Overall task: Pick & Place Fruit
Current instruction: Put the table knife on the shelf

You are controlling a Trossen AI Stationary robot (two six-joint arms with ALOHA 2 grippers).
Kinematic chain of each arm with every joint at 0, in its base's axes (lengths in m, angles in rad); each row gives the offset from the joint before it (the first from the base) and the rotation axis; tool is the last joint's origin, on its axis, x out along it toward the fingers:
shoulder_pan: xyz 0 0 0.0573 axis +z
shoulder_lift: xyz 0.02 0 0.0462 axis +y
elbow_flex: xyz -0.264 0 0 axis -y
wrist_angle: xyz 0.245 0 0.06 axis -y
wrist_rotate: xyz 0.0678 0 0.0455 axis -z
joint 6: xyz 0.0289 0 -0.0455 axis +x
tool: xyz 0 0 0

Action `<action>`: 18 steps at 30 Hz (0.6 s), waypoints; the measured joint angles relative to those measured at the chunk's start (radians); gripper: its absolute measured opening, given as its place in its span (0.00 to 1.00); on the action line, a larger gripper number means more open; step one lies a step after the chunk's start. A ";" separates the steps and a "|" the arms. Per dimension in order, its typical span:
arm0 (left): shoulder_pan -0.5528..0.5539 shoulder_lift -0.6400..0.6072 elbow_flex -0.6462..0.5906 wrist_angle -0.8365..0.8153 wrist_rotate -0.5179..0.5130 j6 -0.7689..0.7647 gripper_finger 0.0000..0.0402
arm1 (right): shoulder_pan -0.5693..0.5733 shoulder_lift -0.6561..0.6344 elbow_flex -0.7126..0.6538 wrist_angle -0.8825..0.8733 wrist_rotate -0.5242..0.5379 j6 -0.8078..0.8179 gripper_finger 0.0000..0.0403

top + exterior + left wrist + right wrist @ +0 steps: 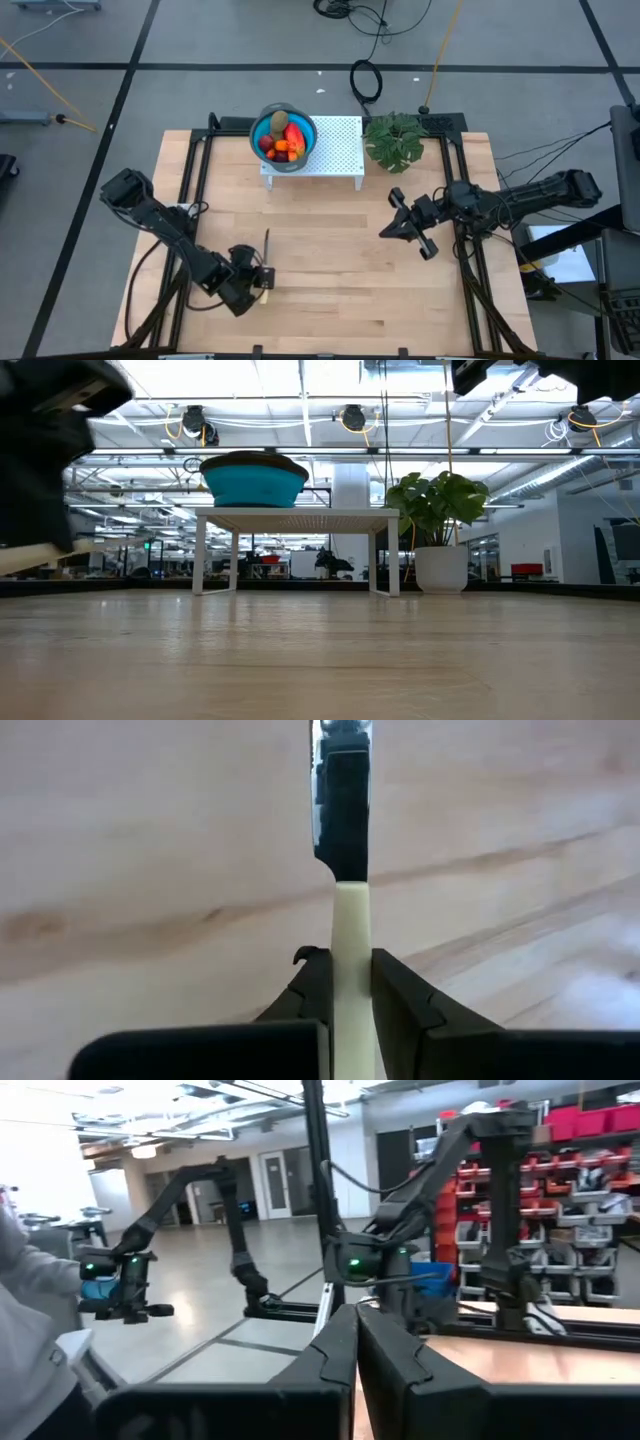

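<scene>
The fruit (283, 140) lies heaped in a blue bowl (272, 128) on a white perforated stand (335, 150) at the table's far middle; in the low view only the bowl (255, 482) shows. My left gripper (350, 988) is near the front left of the table, shut on a knife (267, 250) with a cream handle and a dark blade that points toward the far edge. My right gripper (385, 232) hangs shut and empty above the table's right half, well clear of the bowl. My left gripper pinches the knife's cream handle (350, 945) between its two fingers (398, 992), which meet its two narrow edges. The fingers slant down at it from the near left. The blade (343, 800) reaches on past the fingertips, and the handle (40, 555) is raised off the tabletop.
A leafy potted plant (395, 140) stands right of the stand at the far edge. Bare wooden tabletop (330, 260) stretches between the two arms. Black frame rails (190, 170) run along the table's sides. A person's grey sleeve (25, 1330) shows beyond the table.
</scene>
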 joint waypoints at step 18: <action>0.342 -0.003 0.260 0.255 -0.143 0.750 0.09 | 0.141 0.131 0.000 -0.031 0.114 -0.034 0.09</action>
